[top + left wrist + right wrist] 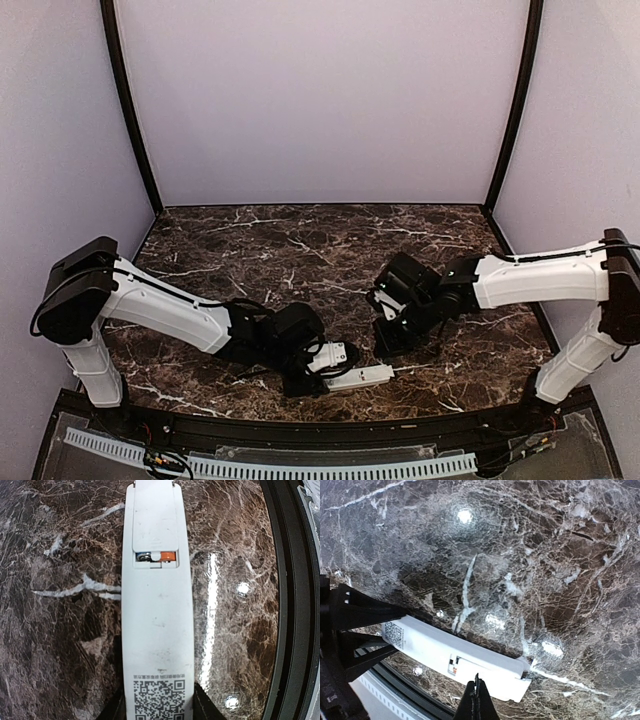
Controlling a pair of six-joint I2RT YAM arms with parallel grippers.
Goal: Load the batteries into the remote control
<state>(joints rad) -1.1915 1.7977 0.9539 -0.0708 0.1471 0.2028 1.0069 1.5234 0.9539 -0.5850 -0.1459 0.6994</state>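
The remote control point(157, 610) lies back up on the marble, a QR sticker at its near end. My left gripper point(159, 707) is shut on that end, one dark finger point(204, 706) on each side. A cover point(155, 520) sits partly slid over the battery recess. In the remaining gap show slivers of the batteries, blue point(143, 556) and orange-red point(168, 556). In the top view the remote control point(362, 378) sits near the front edge, held by the left gripper point(333, 372). My right gripper point(477, 692) is shut and empty, its tips just over the cover point(492, 677). I cannot tell whether they touch it.
The table's black front rim point(292, 605) runs close beside the remote, with a white slotted strip point(270, 464) beyond it. Purple walls point(320, 100) enclose the marble table point(300, 250) at the back and sides.
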